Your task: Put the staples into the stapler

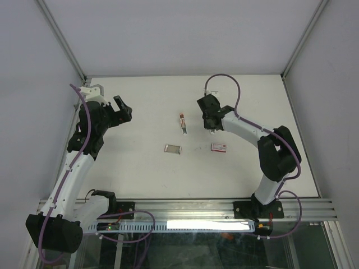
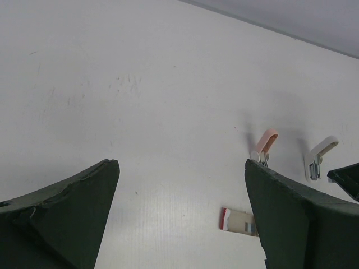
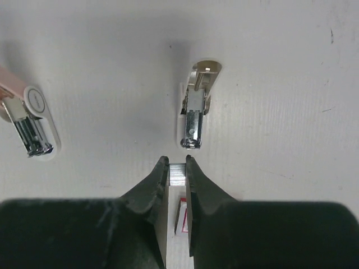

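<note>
My right gripper [image 3: 177, 163] is shut on a short silver strip of staples [image 3: 177, 175], held just above the table. Right ahead of the strip lies a white stapler [image 3: 195, 112] with its metal magazine end facing the fingertips; a small gap separates them. The staples box [image 1: 219, 147], white with a red mark, lies below the gripper and shows between the fingers [image 3: 182, 216]. My left gripper [image 1: 120, 109] is open and empty at the far left, well away. From the left wrist view the white stapler [image 2: 321, 156] sits at the right.
A pink-and-white stapler [image 1: 183, 123] lies left of the right gripper, also seen in the right wrist view [image 3: 28, 119] and the left wrist view [image 2: 265, 145]. A small cardboard tray with a red end [image 1: 173, 148] lies nearer the front, also in the left wrist view [image 2: 238, 220].
</note>
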Robot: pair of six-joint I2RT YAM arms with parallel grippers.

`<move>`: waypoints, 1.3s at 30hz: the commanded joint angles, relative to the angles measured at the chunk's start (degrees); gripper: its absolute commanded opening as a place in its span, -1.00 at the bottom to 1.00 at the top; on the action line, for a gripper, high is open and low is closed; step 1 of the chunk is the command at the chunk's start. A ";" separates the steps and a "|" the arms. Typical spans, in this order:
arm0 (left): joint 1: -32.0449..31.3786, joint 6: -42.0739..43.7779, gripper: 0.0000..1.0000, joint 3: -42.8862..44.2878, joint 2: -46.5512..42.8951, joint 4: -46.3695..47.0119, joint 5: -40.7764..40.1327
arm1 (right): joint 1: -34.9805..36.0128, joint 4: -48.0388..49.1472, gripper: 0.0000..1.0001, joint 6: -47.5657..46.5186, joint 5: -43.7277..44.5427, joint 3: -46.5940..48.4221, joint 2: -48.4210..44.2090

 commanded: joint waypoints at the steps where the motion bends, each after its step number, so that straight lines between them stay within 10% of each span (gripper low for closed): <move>1: 0.68 0.21 0.98 -0.58 -0.84 1.96 -0.36 | -0.86 9.75 -0.77 1.37 3.29 -1.44 -1.05; 39: 0.72 0.01 0.98 -0.54 0.15 2.13 0.17 | -4.26 17.84 -0.79 0.34 2.19 -6.86 2.97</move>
